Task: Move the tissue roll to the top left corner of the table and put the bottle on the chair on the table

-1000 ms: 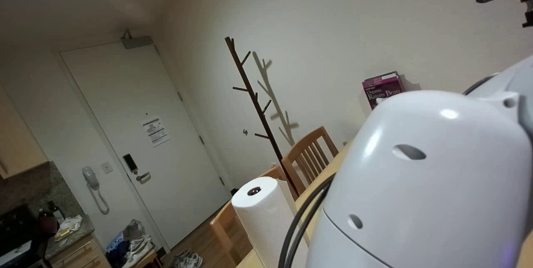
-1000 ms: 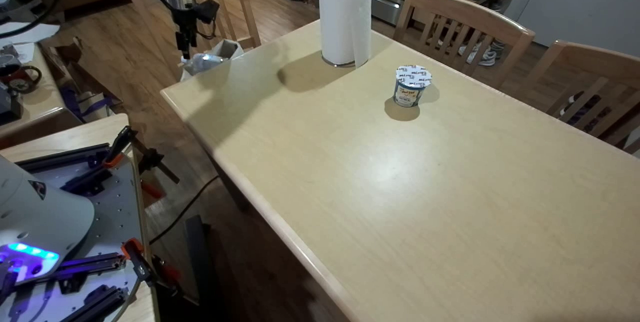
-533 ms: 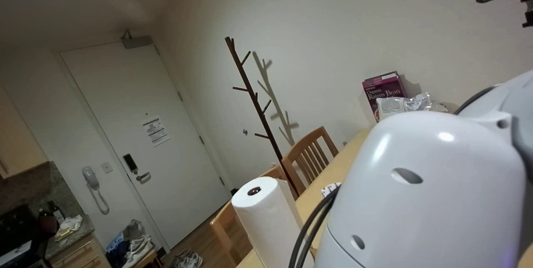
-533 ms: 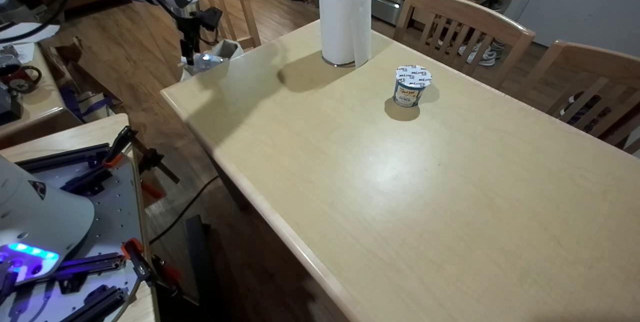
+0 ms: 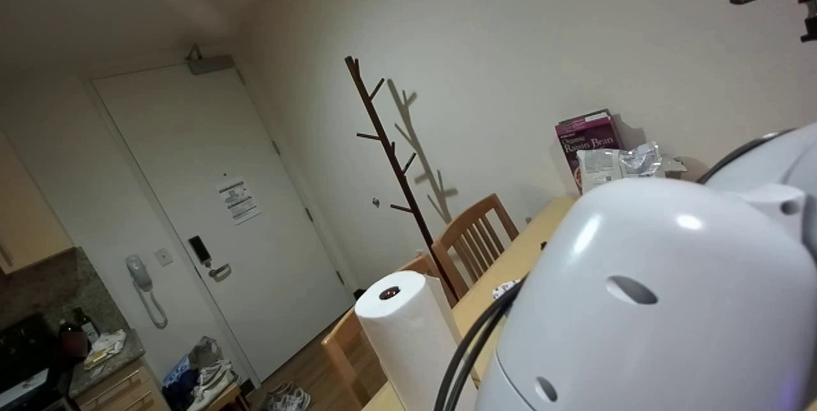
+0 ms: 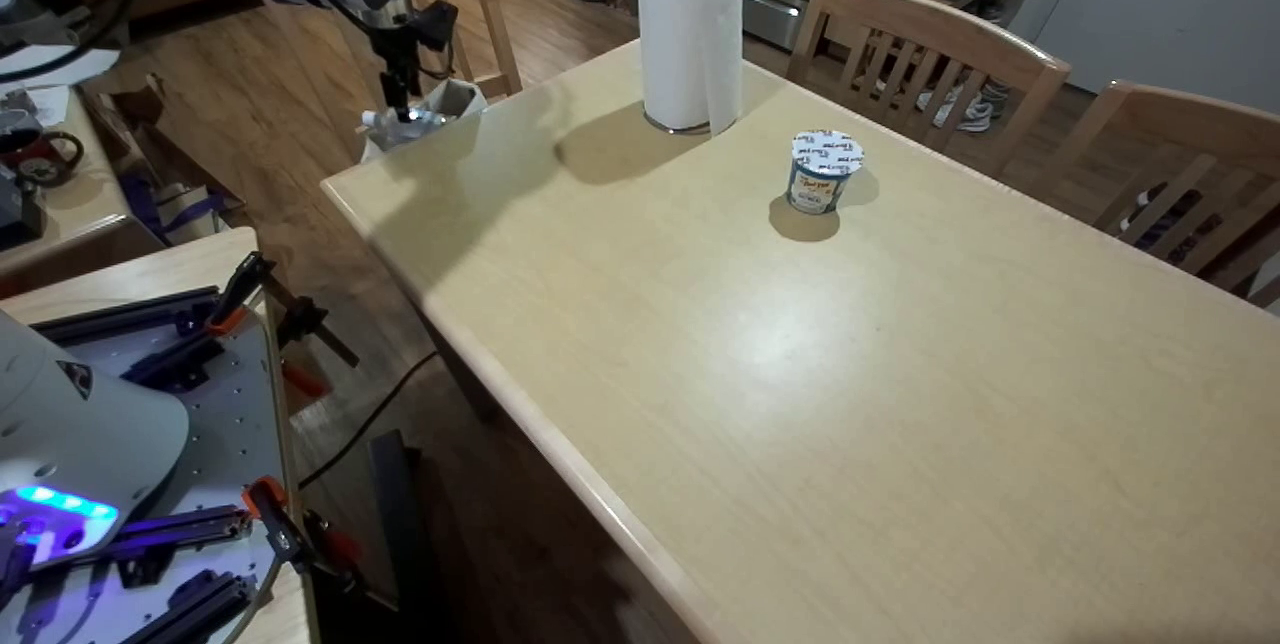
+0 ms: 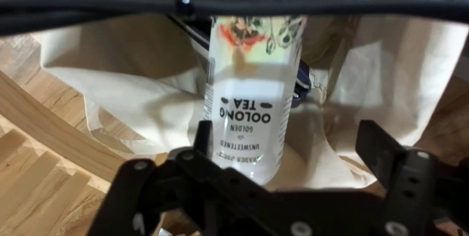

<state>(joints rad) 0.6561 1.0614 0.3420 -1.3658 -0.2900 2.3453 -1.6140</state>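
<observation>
Glossy white arm (image 5: 676, 328), black cables (image 7: 348, 4)

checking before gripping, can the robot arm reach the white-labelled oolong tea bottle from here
Probably yes: the jaws stand open over the bottle, nothing visibly between, though one jaw overlaps its edge in the wrist view.

Wrist view: close above bottle (image 7: 253, 82)

Gap betw. bottle (image 7: 253, 118) & one finger (image 7: 379, 151); unclear at other finger (image 7: 202, 137); bag cloth (image 7: 139, 89) either side.
</observation>
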